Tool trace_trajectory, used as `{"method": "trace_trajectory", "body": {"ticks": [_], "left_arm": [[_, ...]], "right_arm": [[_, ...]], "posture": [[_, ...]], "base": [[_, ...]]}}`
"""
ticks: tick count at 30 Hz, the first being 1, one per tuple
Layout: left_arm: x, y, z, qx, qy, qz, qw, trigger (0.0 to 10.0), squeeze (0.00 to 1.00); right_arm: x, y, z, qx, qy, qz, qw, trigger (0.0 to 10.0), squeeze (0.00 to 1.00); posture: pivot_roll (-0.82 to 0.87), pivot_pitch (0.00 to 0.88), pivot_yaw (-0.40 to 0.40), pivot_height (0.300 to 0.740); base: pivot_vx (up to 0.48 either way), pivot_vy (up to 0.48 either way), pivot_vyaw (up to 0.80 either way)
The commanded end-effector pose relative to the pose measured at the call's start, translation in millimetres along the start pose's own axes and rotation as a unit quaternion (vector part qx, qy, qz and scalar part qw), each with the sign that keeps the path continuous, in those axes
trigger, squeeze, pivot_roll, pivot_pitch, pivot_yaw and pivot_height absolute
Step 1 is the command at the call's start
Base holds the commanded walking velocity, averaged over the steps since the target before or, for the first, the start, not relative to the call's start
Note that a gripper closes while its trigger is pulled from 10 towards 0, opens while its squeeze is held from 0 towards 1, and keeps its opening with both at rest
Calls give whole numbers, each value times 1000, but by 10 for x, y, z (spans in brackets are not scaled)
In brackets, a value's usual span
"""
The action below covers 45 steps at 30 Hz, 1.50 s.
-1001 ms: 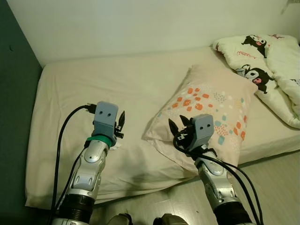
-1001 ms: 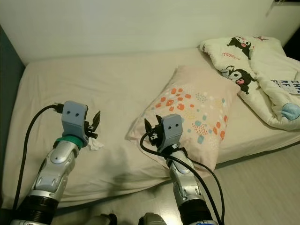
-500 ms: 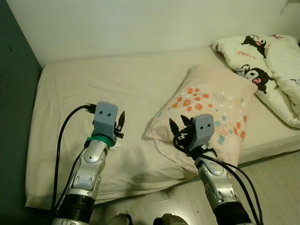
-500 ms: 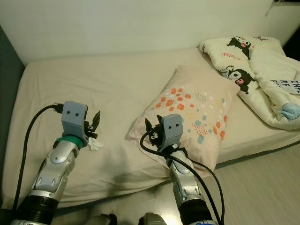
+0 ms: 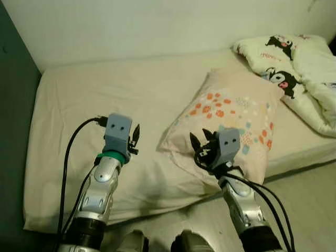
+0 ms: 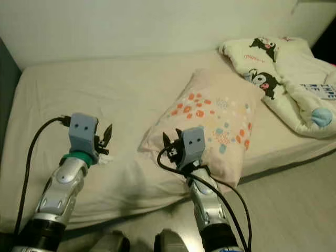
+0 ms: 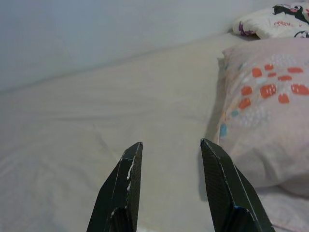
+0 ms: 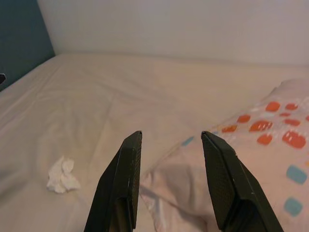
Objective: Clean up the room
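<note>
Both silver arms reach forward over the near edge of the bed (image 5: 79, 94), wrists raised. The left gripper (image 5: 135, 137) hangs above the cream sheet with its fingers (image 7: 124, 193) apart and empty, just above a crumpled white tissue (image 8: 62, 175) that lies on the sheet left of the pillow. The right gripper (image 5: 202, 142), fingers (image 8: 223, 183) likewise apart and empty, is held over the near corner of the spotted pillow (image 5: 236, 113), beyond which a cartoon-print duvet (image 6: 283, 68) is bunched at the far right of the bed.
</note>
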State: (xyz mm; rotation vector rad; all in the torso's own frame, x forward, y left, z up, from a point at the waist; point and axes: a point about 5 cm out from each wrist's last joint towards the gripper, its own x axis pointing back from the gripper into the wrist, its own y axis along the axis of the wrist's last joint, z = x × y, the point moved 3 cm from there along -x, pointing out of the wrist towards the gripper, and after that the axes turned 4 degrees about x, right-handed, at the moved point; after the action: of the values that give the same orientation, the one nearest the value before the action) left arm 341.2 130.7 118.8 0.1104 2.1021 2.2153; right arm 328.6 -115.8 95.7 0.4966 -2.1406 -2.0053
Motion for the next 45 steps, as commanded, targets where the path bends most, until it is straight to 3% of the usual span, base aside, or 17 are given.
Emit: {"method": "trace_trajectory", "body": {"ticks": [1,7,45], "left_arm": [[16,-57,-23,-1,-2,12,1000,10000,0],[13,-61,-12,-3,2,13,1000,10000,0],[-28,-48,-2,-11,13,16,1000,10000,0]], "right_arm": [[32,-50,-21,-5,-6,11,1000,10000,0],[33,-43,-22,-5,-6,8,1000,10000,0],[33,-33,-10,-10,-5,5,1000,10000,0]], "posture": [[-34,32,-21,620],[-34,33,-21,595],[-35,42,-17,595]], "base": [[0,0,0],[0,0,0],[0,0,0]]}}
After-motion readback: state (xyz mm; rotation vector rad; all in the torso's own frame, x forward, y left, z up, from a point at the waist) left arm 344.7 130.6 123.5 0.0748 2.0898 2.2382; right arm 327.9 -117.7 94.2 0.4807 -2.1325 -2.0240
